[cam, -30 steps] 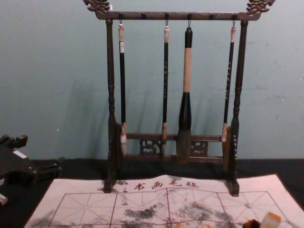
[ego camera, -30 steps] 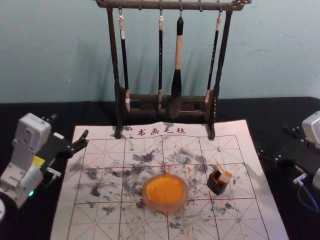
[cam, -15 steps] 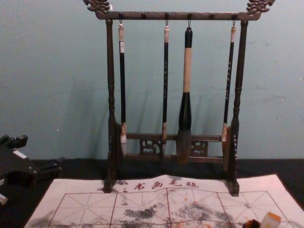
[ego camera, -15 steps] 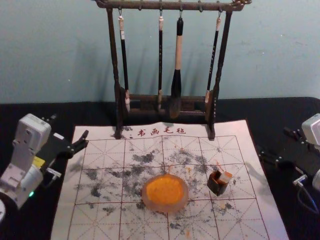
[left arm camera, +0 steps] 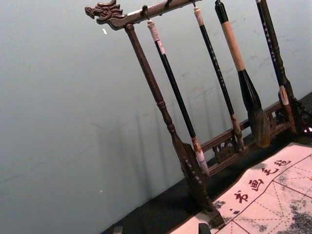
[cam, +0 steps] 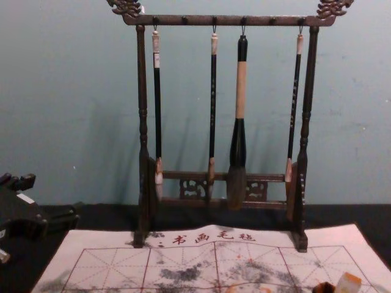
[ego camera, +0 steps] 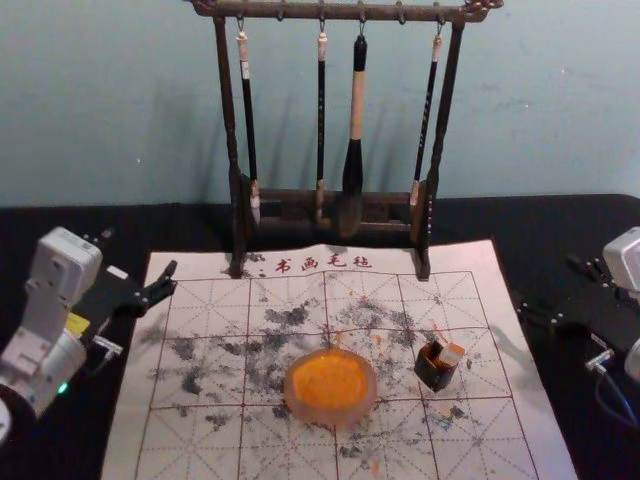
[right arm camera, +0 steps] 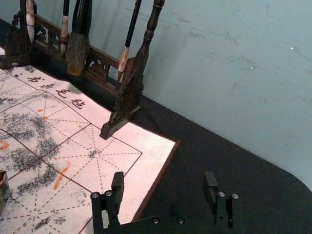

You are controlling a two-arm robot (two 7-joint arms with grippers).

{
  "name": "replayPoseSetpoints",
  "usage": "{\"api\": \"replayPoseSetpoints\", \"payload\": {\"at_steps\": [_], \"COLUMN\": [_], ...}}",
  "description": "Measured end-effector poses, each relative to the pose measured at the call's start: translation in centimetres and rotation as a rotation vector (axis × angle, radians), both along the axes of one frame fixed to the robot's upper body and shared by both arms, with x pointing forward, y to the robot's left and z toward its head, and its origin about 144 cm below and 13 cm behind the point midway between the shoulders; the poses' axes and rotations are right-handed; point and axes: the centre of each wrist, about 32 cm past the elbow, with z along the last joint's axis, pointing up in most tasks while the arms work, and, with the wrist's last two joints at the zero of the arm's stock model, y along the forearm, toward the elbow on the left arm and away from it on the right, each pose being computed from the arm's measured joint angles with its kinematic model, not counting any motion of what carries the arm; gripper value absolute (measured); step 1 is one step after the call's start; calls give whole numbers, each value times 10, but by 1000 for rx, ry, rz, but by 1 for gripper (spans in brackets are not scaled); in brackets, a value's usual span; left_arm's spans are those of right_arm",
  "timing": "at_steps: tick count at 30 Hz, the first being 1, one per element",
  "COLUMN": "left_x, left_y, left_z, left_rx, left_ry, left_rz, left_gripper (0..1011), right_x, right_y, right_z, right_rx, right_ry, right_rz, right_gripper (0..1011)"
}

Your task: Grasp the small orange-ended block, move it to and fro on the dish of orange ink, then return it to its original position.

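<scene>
Left claw (ego camera: 140, 251), right claw (ego camera: 547, 283) flank a pale, orange-stained block (ego camera: 452, 354).

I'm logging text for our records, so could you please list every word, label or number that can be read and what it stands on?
"书画毛毡": on the writing mat, near its far edge.
Characters on the second brush from the left and the rightmost brush: too small.
White tag on the leftmost brush: too small.
White strip on left gripper: nothing readable.
</scene>
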Motion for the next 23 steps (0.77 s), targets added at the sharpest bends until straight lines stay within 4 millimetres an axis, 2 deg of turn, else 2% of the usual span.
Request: {"api": "replayPoseSetpoints", "payload": {"at_steps": [23], "left_x": [0], "left_y": [0], "left_z": [0], "left_rx": [0], "left_ry": [0], "left_rz": [0], "left_gripper": [1001], "right_x": [0], "right_y": [0], "right_z": [0], "right_rx": [-1], "right_ry": [0], "right_rz": [0], "right_gripper": [1000]}}
